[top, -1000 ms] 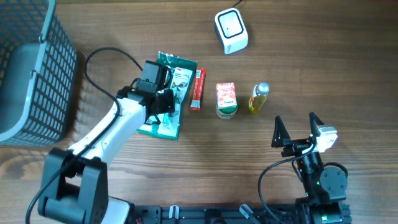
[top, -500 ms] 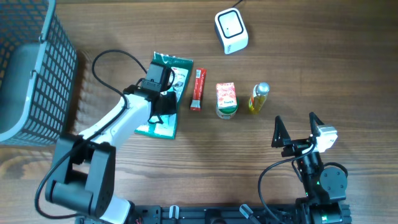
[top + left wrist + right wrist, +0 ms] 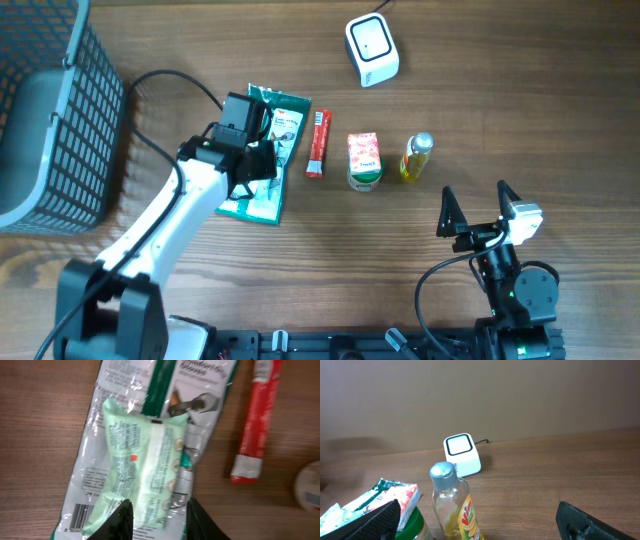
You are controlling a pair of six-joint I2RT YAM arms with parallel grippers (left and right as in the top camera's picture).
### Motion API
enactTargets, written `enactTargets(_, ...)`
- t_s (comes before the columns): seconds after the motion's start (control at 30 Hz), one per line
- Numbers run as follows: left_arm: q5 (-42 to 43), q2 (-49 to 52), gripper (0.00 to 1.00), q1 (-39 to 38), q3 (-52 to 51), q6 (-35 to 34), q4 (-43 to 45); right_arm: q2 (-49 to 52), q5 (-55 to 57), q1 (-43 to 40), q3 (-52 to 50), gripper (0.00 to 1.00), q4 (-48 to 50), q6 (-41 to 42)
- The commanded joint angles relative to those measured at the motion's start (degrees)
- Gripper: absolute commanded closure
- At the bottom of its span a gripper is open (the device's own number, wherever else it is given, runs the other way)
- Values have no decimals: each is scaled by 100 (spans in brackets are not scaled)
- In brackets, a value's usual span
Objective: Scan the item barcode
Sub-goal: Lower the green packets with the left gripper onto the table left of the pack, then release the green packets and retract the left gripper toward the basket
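Note:
A green-and-clear snack bag (image 3: 270, 160) lies flat on the table, left of the other items. In the left wrist view a pale green packet lies on its middle and a barcode (image 3: 77, 516) shows at its lower left corner. My left gripper (image 3: 258, 160) (image 3: 159, 519) hovers above the bag, its two black fingers part open and holding nothing. The white scanner (image 3: 372, 48) (image 3: 462, 454) stands at the far side. My right gripper (image 3: 476, 205) (image 3: 477, 520) hovers open at the near right, holding nothing.
A red stick sachet (image 3: 318, 143) (image 3: 255, 420), a red carton on a green-lidded jar (image 3: 364, 160) and a small yellow bottle (image 3: 416, 157) (image 3: 452, 505) stand in a row right of the bag. A grey mesh basket (image 3: 50, 120) fills the left edge.
The left gripper opened from shut and rose a little. The bag slid slightly left and the left arm's elbow swung. The right arm stayed still.

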Motion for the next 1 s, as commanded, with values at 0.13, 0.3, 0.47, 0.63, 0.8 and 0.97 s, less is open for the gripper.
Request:
enactTargets(0.13, -372, 798, 74, 192, -85, 7, -22, -35, 68, -28, -4, 0, 13, 0)
enactTargets(0.3, -372, 968, 80, 372, -90, 4, -177, -35, 68, -28, -4, 0, 13, 0)
enactTargets(0.47, -369, 1185, 78, 389, -275, 4, -59, -35, 68, -28, -4, 0, 13, 0)
enactTargets(0.63, -374, 1248, 64, 402, -297, 48, -98, -35, 70, -28, -4, 0, 13, -2)
enactTargets(0.8, -345, 531, 59, 483, 293, 7, -85, -35, 70, -28, -4, 0, 13, 2)
enactTargets(0.97, -188, -63, 78, 481, 382, 7, -76, -35, 68, -28, -4, 0, 15, 2)
